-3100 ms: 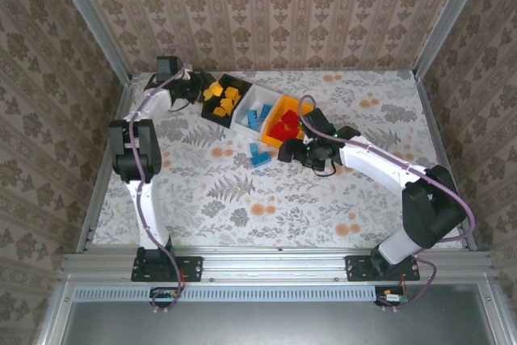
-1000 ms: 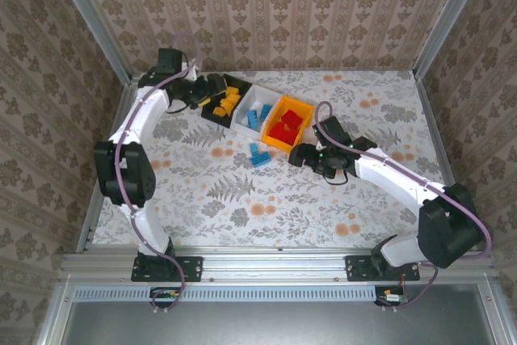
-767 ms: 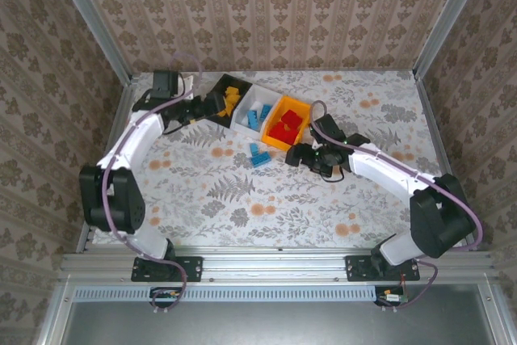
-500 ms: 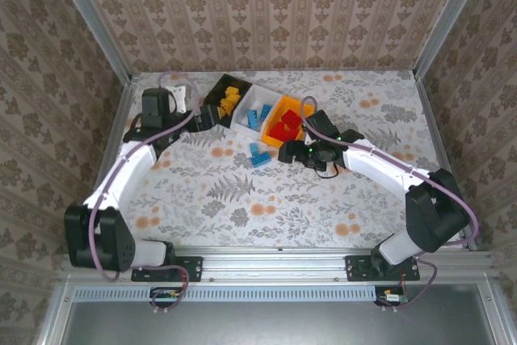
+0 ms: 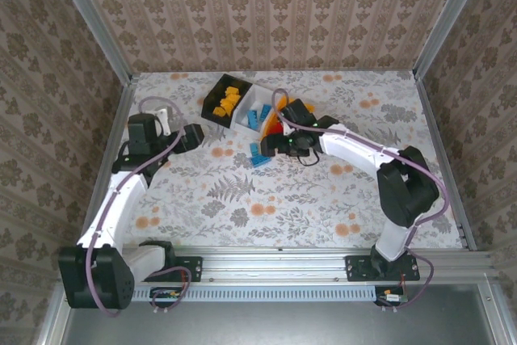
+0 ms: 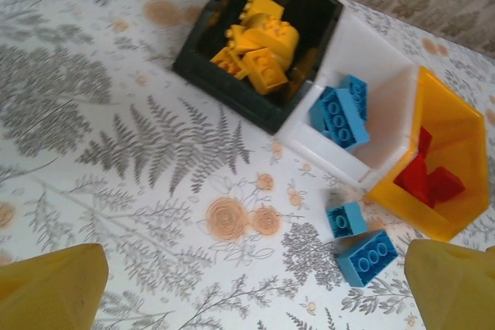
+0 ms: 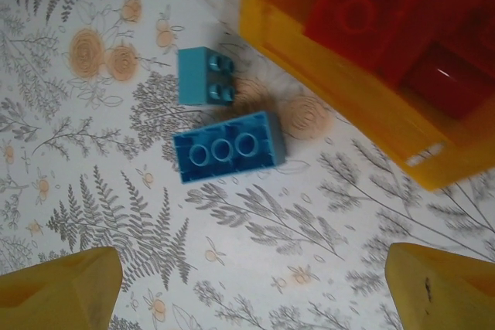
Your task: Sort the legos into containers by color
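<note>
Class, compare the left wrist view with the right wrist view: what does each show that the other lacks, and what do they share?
Left wrist view: the black bin holding orange-yellow bricks, blue bricks in the white bin, and the open left claw. Right wrist view: the open right claw. Shared: the orange-yellow bin with red bricks, and a small blue brick beside a long blue brick, loose on the table.
</note>
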